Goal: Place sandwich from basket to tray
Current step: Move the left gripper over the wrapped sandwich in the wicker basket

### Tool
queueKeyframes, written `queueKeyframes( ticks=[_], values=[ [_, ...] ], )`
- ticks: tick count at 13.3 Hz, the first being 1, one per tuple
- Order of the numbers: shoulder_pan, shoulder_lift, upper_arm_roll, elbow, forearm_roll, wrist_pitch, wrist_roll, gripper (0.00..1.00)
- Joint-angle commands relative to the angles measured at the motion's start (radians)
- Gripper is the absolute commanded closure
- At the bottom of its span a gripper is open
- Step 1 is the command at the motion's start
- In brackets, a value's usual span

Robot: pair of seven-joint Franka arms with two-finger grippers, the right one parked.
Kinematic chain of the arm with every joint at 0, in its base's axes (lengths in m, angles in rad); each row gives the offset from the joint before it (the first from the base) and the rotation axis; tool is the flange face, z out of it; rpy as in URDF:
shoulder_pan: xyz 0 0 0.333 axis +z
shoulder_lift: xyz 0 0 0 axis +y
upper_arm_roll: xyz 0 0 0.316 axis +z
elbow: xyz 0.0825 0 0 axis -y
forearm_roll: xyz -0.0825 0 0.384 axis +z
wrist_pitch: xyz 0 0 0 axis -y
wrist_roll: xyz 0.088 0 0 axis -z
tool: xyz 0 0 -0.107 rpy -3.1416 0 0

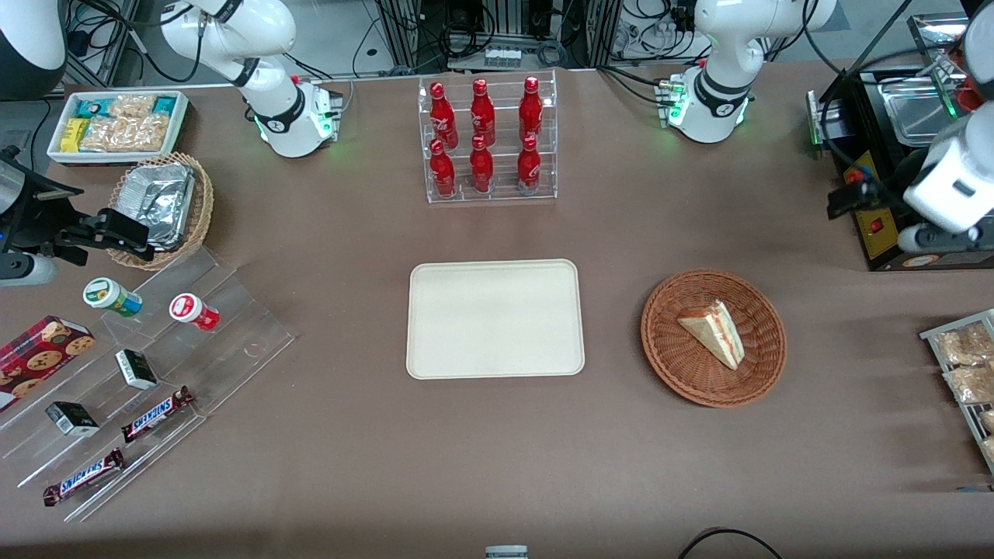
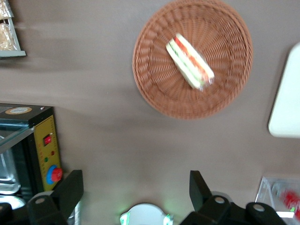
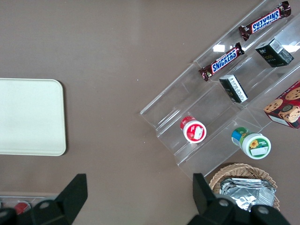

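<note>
The sandwich point(image 1: 713, 332) lies in the basket point(image 1: 668, 357), untouched, its long axis running slantwise across the weave. The gripper point(image 2: 136, 187) hangs high over bare surface point(image 1: 839, 404) toward the working arm's end, jaws spread wide and empty, looking straight down. The sandwich sits well clear of them, between gripper and tray point(image 1: 435, 365). My guess: it must travel over, then descend.

A robotics lab staged as a mock snack shop. A brown tabletop point(image 1: 497, 466) carries shop goods: a clear rack of red bottles point(image 1: 487, 140), clear stepped shelves point(image 1: 147, 373) with candy bars point(image 1: 155, 414), a bin of snack packets point(image 1: 116, 124). Along its edge farthest from the front camera stand bolted white robot arm bases point(image 1: 710, 109), with cable bundles point(image 1: 497, 31) and metal frames there. The claw point(image 2: 136, 192) hangs above the tabletop at the working arm's end.
</note>
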Motion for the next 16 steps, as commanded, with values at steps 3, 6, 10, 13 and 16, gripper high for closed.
queueKeyframes(
  ticks=[3,6,10,13,16],
  values=[
    [-0.034,0.022,-0.018,-0.038,-0.002,0.101,-0.226,0.0],
    [-0.039,0.076,-0.019,-0.064,0.005,0.184,-0.304,0.0],
    [-0.04,0.191,-0.019,-0.107,0.005,0.327,-0.483,0.0],
    [-0.103,0.251,-0.019,-0.15,0.006,0.463,-0.683,0.0],
    [-0.137,0.282,-0.019,-0.205,0.008,0.595,-0.822,0.0]
  ],
)
